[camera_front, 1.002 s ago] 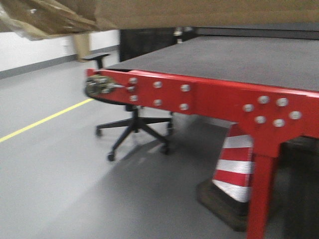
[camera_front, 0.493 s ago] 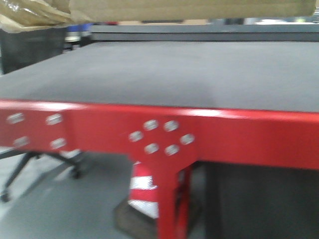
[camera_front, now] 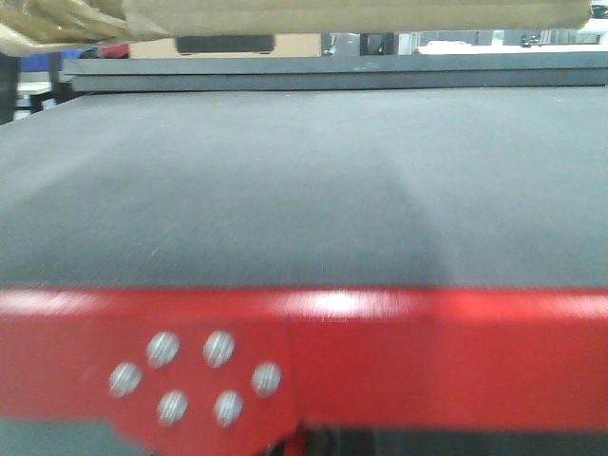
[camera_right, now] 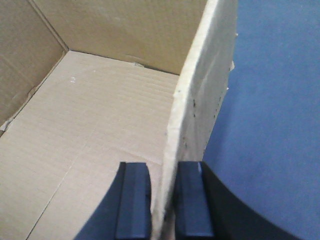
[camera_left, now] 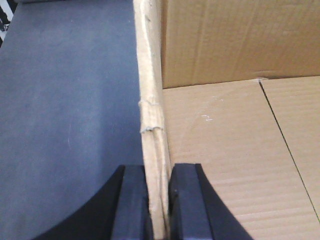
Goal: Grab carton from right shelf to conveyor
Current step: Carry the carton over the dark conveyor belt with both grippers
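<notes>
The open brown carton (camera_front: 361, 14) hangs at the top edge of the front view, over the dark conveyor belt (camera_front: 304, 180) with its red frame (camera_front: 427, 361). In the left wrist view my left gripper (camera_left: 159, 200) is shut on the carton's left wall (camera_left: 150, 100), one finger inside and one outside. In the right wrist view my right gripper (camera_right: 162, 200) is shut on the carton's right wall (camera_right: 200, 100) the same way. The carton's empty floor (camera_right: 90, 140) shows in both wrist views, and the belt lies below it.
The red frame's bolted plate (camera_front: 190, 375) fills the bottom of the front view. A dark rail (camera_front: 332, 66) runs along the belt's far side, with shelving and boxes behind it.
The view has swung and closed in on the conveyor: the office chair, striped cone and floor have left the view, and the belt now fills it. The carton stays held at the top.
</notes>
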`<state>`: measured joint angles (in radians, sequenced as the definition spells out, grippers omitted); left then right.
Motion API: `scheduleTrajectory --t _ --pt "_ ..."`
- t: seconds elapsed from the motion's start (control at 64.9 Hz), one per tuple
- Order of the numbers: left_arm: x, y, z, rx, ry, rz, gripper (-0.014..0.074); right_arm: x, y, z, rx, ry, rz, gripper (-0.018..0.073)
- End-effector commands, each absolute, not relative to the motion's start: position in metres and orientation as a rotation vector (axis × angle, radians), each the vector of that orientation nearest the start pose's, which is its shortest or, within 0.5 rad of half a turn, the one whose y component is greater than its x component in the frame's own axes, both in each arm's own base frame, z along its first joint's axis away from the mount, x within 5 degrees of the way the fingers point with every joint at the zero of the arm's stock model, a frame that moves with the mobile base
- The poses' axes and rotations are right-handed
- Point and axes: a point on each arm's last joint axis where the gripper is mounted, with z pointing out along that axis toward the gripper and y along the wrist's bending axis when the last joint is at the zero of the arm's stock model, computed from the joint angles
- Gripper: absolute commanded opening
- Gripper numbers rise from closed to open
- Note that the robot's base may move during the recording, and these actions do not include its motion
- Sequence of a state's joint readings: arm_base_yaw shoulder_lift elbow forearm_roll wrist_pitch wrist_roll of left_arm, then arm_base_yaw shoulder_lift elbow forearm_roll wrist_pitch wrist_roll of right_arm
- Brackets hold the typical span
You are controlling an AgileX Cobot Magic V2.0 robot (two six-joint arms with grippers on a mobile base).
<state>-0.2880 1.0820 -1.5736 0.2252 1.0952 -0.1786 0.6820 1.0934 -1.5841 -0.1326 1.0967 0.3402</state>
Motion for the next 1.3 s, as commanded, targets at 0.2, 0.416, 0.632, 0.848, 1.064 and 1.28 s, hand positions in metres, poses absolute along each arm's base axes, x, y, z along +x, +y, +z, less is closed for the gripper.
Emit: scheduleTrajectory --t 0.2,0.416,0.632,0.848,1.064,1.28 --pt "0.1718 -0.008 0.5115 0.062 1.996 0.298 -0.0015 0.1418 0.0871 0.5082 -0.333 2.053 0.319 -0.007" --pt "0.1718 -0.008 0.5115 0.062 1.996 0.298 -0.0015 0.1418 0.0871 0.5082 -0.333 2.053 0.319 -0.007" --pt "0.1718 -0.008 0.5115 0.062 1.996 0.298 -0.0015 0.1418 0.0871 0.5082 -0.333 2.053 0.319 -0.007" --pt "0.1718 -0.008 0.5115 0.062 1.996 0.298 -0.0015 0.1418 0.0871 0.5082 -0.333 2.053 0.319 -0.007" --pt "0.1718 -0.008 0.5115 0.062 1.996 0.298 -0.0015 0.1418 0.0871 0.5082 -0.333 2.053 0.319 -0.007" --pt "0.1718 -0.008 0.5115 0.062 1.996 0.298 -0.0015 0.1418 0.0871 0.5082 -0.333 2.053 0.319 -0.007"
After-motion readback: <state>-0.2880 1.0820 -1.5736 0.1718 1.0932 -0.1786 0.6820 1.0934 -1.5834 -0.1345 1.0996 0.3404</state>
